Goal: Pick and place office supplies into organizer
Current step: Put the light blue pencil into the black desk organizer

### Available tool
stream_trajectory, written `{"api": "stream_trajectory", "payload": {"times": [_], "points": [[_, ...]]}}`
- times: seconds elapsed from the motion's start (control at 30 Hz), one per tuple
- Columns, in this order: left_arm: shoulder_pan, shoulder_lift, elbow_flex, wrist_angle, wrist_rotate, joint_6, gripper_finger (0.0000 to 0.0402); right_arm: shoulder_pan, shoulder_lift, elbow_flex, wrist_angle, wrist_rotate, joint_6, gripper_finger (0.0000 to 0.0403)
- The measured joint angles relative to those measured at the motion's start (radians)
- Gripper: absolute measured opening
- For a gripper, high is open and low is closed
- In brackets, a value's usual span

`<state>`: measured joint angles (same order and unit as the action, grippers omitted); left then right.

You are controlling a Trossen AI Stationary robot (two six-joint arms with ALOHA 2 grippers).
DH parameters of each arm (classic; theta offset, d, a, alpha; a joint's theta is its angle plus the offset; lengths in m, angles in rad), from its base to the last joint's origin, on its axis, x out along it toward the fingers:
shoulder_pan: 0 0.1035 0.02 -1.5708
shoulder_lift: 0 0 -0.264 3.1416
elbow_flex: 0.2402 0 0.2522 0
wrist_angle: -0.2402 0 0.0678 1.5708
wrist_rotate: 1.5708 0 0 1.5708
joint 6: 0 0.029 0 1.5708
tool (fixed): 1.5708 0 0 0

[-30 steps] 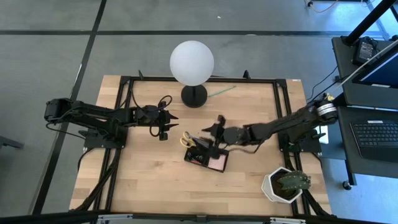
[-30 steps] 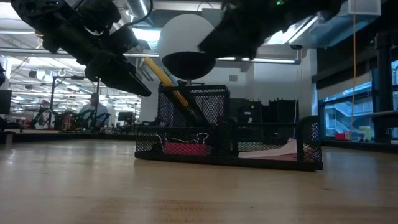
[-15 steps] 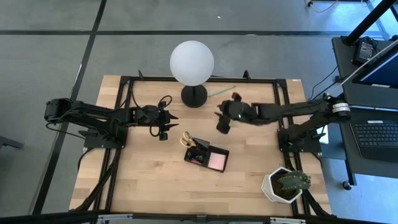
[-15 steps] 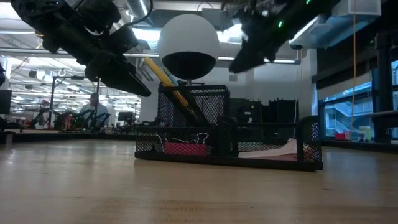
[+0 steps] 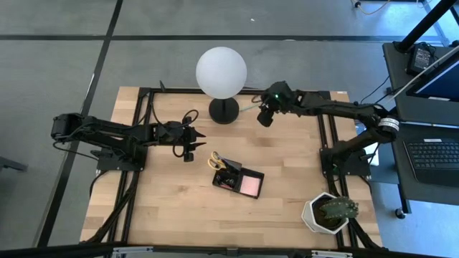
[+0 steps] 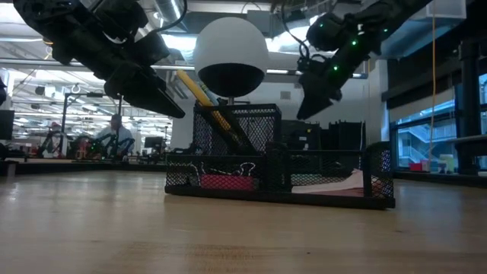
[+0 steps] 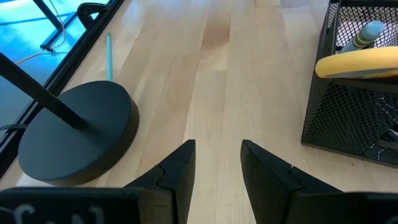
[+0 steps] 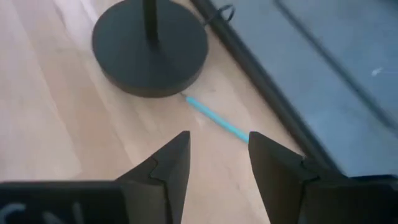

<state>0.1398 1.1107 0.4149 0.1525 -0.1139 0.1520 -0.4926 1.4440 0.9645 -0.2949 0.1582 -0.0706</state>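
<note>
The black mesh organizer [image 5: 237, 178] stands mid-table. Yellow-handled scissors [image 5: 216, 160] stand in its upright cup and a pink sticky-note pad [image 5: 249, 186] lies in its tray. A thin green stick [image 8: 214, 117] lies flat on the wood, one end close to the lamp base [image 8: 149, 46]. My right gripper [image 8: 217, 155] hovers open high above the stick, near the table's far edge [image 5: 264, 118]. My left gripper [image 5: 192, 143] waits open, left of the organizer, with bare wood between its fingers [image 7: 217, 155].
A white globe lamp [image 5: 221, 72] on a black round base [image 5: 224, 111] stands at the far middle, just left of the right gripper. A white pot with a plant [image 5: 328, 213] sits at the near right corner. Black frame rails [image 5: 323, 115] edge the table.
My right gripper has swung from above the organizer toward the table's far edge, ending beside the lamp base over the green stick. Its fingers have stayed open. The organizer and its contents have not moved.
</note>
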Motion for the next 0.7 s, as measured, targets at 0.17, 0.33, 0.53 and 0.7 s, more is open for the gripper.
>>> {"api": "stream_trajectory", "payload": {"times": [0.17, 0.33, 0.53, 0.7], "points": [[0.0, 0.0, 0.0, 0.0, 0.0, -0.032, 0.0123, -0.023, 0.079, 0.053, -0.047, -0.048, 0.014, 0.0165], [0.0, 0.0, 0.0, -0.018, 0.0, -0.037, 0.0123, -0.019, 0.175, 0.131, -0.054, -0.05, 0.092, 0.0165], [0.0, 0.0, 0.0, -0.045, 0.0, -0.037, 0.0123, -0.059, 0.333, 0.309, -0.205, -0.048, 0.049, 0.0165], [0.0, 0.0, 0.0, -0.059, 0.0, -0.037, 0.0123, -0.105, 0.434, 0.454, -0.373, -0.047, -0.169, 0.0165]]}}
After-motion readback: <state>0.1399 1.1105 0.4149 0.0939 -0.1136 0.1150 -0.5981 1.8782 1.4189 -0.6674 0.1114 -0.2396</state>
